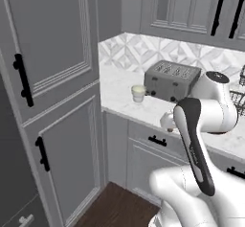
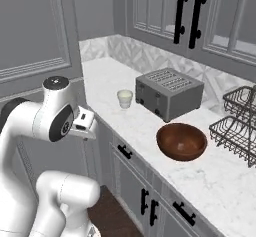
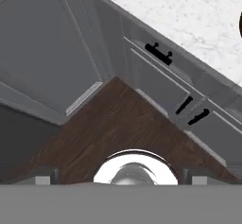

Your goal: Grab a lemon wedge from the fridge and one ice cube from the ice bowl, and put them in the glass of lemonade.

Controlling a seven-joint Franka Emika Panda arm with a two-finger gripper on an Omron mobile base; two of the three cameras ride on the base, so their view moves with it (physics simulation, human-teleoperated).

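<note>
The glass of lemonade [image 1: 138, 93] [image 2: 125, 99] stood upright on the marble surface [image 2: 150, 126], just left of the toaster [image 1: 171, 80] [image 2: 168, 93] and apart from it. The ice bowl [image 2: 181, 141] sat in front of the toaster, nearer the surface's edge and well apart from the glass. Beyond the toaster's right end a wire dish rack [image 2: 239, 123] stood. The claw [image 3: 121, 178] hung with its jaws wide and nothing between them, off the front edge of the surface on the toaster's left, pointing down at the dark wood floor [image 3: 108, 133] beside the grey lower cabinets [image 3: 165, 81]. A tall paneled cabinet [image 1: 52, 101] rose left of the toaster.
</note>
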